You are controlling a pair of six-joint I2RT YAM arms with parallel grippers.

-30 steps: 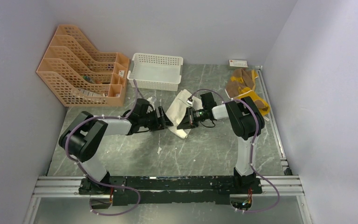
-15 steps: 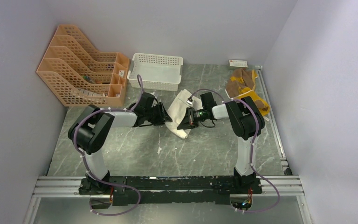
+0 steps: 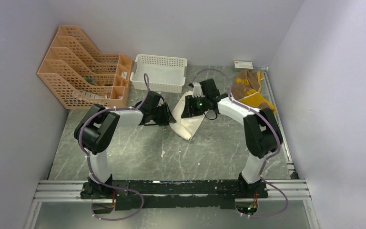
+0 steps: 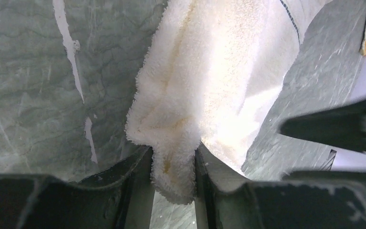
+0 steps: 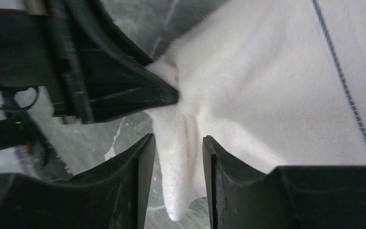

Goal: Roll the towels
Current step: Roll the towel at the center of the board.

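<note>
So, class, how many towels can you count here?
2. The cream-white towel lies mid-table, near the white basket; the brown and mustard towel is bunched at the far right. None appears hidden.

My right gripper (image 5: 177, 143): two dark fingers, parted. Cream-white towel (image 5: 276, 95): fills the upper right, crossed by a thin blue-grey stitch line, with one fold hanging down between my fingers. Left gripper (image 5: 164, 95): dark tip touching the towel's left edge. Grey marbled table (image 5: 95, 143): beneath.
</note>
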